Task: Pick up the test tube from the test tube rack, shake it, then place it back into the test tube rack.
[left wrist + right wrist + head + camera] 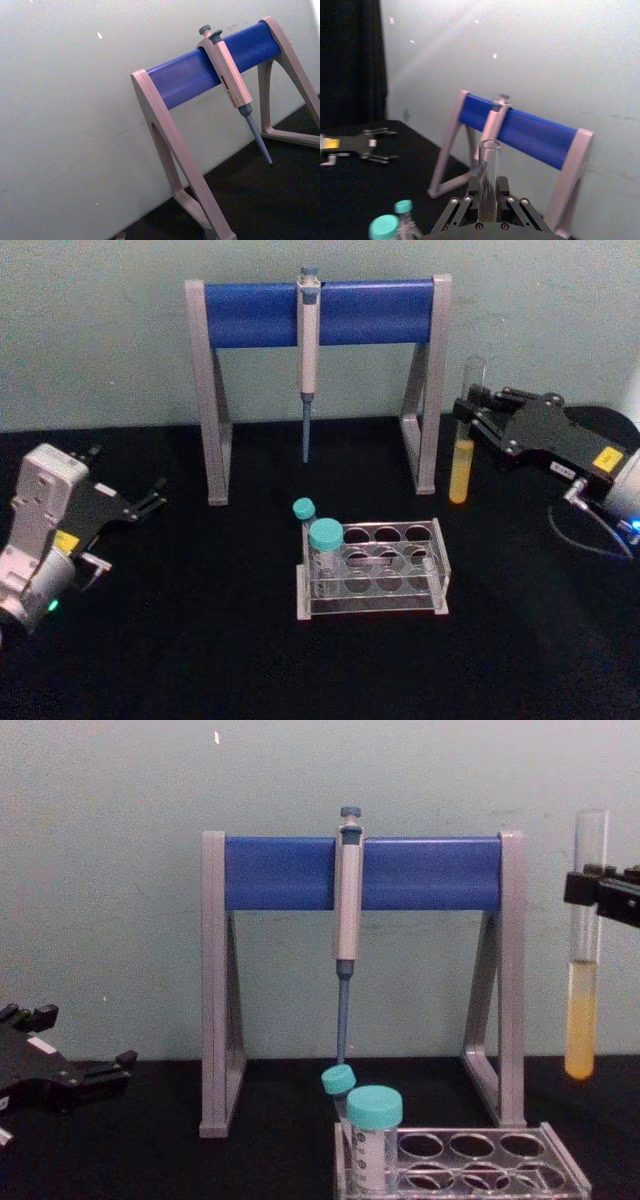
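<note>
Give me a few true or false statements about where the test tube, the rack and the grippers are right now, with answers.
1. The test tube is in the test tube rack. False: the right gripper holds it upright above the table, beside the pipette stand.
2. Two teal-capped tubes stand in the rack. True.
3. The pipette lies on the table. False: it hangs from the stand.
4. The left gripper is open and empty. True.

No legible text anywhere.
A yellow sticker (67,540) sits on the left gripper (135,525), left of the pipette stand (320,312), and a second yellow sticker (607,462) on the right gripper (468,408), right of that stand. Their print, and the faint marks on the pipette (227,80), are too small to read.
</note>
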`<state>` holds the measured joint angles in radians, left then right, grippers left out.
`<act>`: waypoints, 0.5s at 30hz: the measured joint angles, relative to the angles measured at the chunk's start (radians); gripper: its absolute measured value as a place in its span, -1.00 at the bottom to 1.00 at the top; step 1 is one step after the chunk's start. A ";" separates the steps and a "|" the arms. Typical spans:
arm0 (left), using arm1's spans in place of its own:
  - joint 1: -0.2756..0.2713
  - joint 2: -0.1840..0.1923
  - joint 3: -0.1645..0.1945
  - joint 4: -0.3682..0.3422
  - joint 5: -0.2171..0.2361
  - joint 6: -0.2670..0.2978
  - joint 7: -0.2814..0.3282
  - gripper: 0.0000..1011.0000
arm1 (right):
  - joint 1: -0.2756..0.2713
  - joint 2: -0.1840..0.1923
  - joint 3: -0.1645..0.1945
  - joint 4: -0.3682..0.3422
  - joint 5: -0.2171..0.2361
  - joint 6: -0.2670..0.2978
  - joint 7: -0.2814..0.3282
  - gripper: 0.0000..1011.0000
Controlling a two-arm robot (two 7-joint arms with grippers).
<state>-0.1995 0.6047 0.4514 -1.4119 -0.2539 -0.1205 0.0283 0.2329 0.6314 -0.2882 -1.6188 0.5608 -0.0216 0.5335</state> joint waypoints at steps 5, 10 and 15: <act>0.000 0.000 0.000 0.000 0.000 0.000 0.000 0.98 | 0.020 -0.039 -0.009 0.013 -0.055 -0.001 -0.067 -0.55; 0.000 0.000 0.000 0.000 0.000 0.000 0.000 0.98 | 0.045 -0.094 -0.017 0.032 -0.096 0.002 -0.113 -0.55; 0.000 0.000 0.000 0.000 0.000 0.000 0.000 0.98 | 0.060 -0.127 -0.020 0.039 -0.102 0.002 -0.110 -0.55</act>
<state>-0.1995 0.6047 0.4514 -1.4119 -0.2539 -0.1205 0.0283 0.2926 0.5045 -0.3083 -1.5796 0.4584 -0.0197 0.4238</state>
